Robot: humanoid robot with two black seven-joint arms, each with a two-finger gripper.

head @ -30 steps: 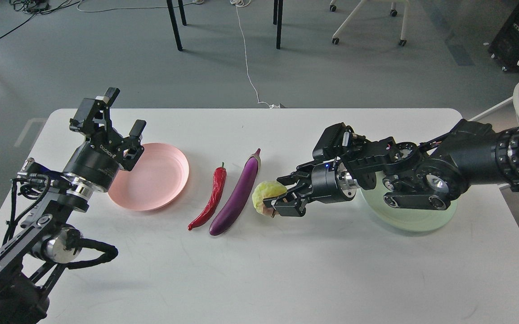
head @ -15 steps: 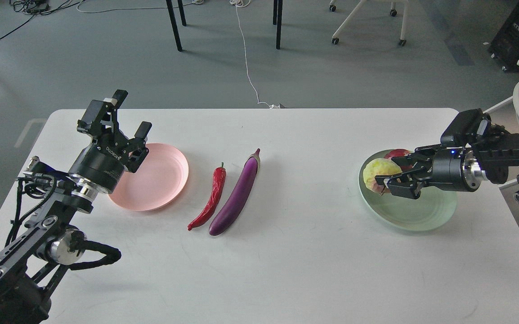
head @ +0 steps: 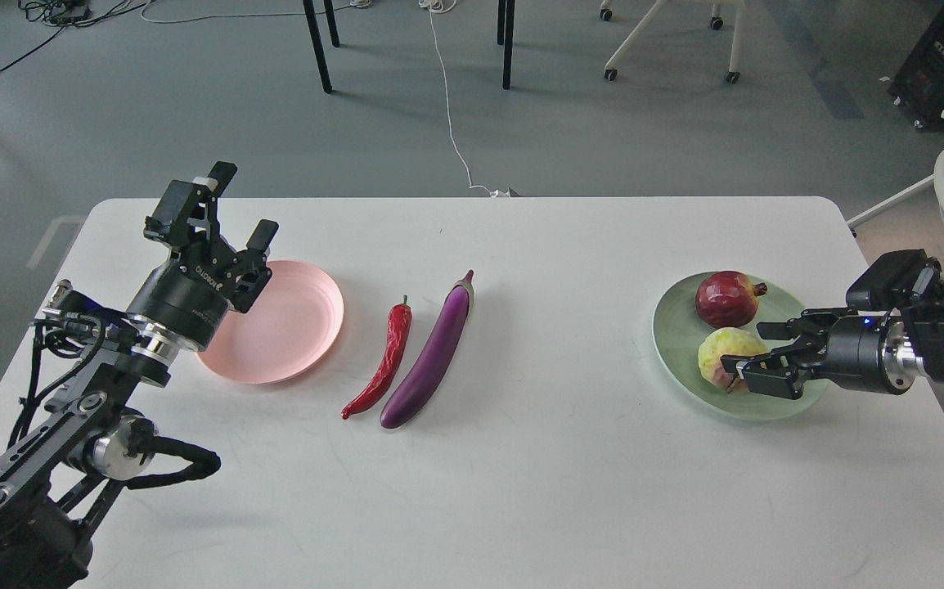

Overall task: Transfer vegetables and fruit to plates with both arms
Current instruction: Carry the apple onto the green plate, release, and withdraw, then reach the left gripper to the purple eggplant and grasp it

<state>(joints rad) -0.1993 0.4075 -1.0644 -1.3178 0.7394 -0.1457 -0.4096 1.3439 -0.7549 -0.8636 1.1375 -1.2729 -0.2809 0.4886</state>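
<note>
The yellow-green, pink-blushed fruit (head: 716,357) lies in the pale green plate (head: 672,343) at the right, just in front of the dark red pomegranate (head: 726,298). My right gripper (head: 754,357) is open at the fruit's right side, with its fingertips close to it. The purple eggplant (head: 433,353) and the red chili pepper (head: 387,360) lie side by side on the table's middle. The pale pink plate (head: 292,325) is at the left and holds nothing. My left gripper (head: 236,206) is open and empty, raised over the pink plate's far left rim.
The white table (head: 521,474) has its right edge just past the green plate. Chair legs, table legs and a white cable (head: 449,106) are on the grey floor behind the table.
My right gripper carried the yellow-green fruit from beside the eggplant to the green plate, set it down by the pomegranate, opened and drew back right. The left arm barely moved.
</note>
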